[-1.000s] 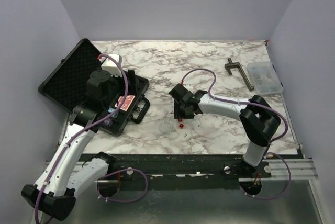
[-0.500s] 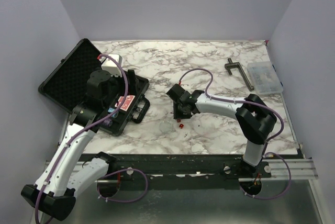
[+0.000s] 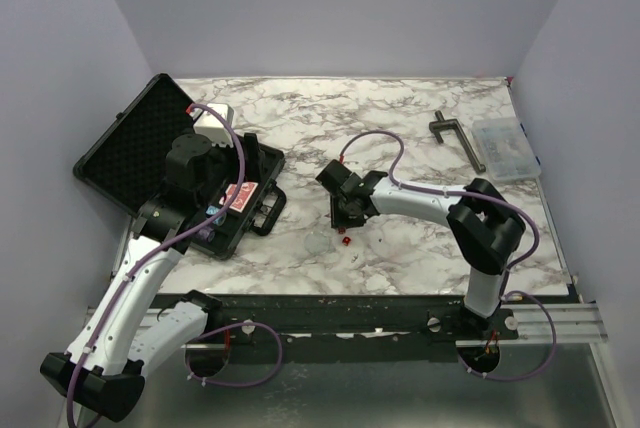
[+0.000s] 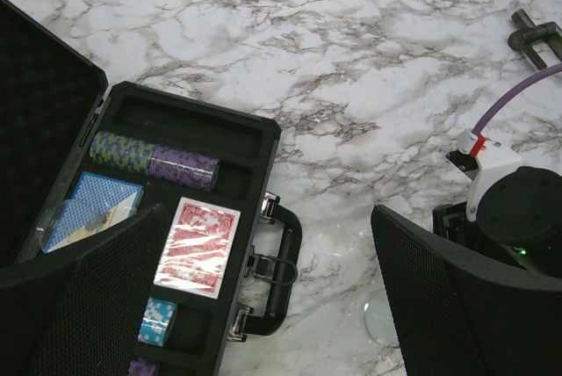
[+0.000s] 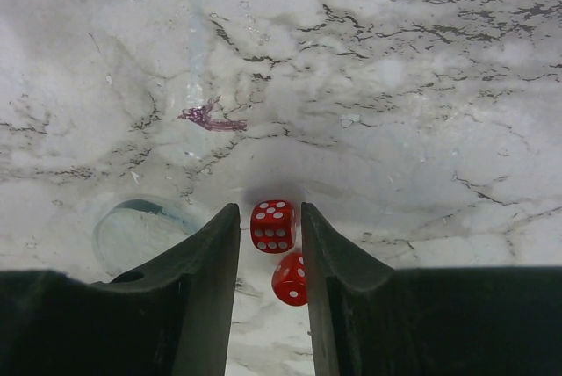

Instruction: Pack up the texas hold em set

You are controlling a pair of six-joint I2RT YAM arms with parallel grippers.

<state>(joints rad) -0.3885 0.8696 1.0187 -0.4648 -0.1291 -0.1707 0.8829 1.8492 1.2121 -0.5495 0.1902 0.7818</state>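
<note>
Since a second ago our right arm has swung a little toward 9 o'clock, taking the right tool (image 5: 270,213) with it. The two red dice (image 5: 273,226) and our left arm have not shifted.

Nearest to us, just toward 6 o'clock from the middle of the marble surface (image 3: 400,108), the right tool points down over the dice. Its fingers stand a narrow gap apart. One die sits between the tips with a sliver of space on each side, and the other lies just nearer to us. We cannot tell whether either die touches a finger. A faint clear ring (image 5: 132,231) lies on the surface just beside the left finger.

At 9 o'clock the black case (image 3: 130,153) lies open, its lid tilted back against the wall side. Our left tool (image 4: 268,211) hangs above it with its fingers spread wide, holding nothing. In the tray a row of chips (image 4: 154,159) lies on its side in the far slot. On the near side of it lie a blue deck (image 4: 92,209) and a red deck (image 4: 197,245), side by side. A small light blue stack (image 4: 158,321) sits nearer still. The handle (image 4: 279,266) sticks out from the tray's edge toward the middle of the surface.

Far off at 2 o'clock lies a dark clamp (image 3: 457,138), with a clear box (image 3: 505,148) just beside it at the surface's edge, both well apart from the dice.
</note>
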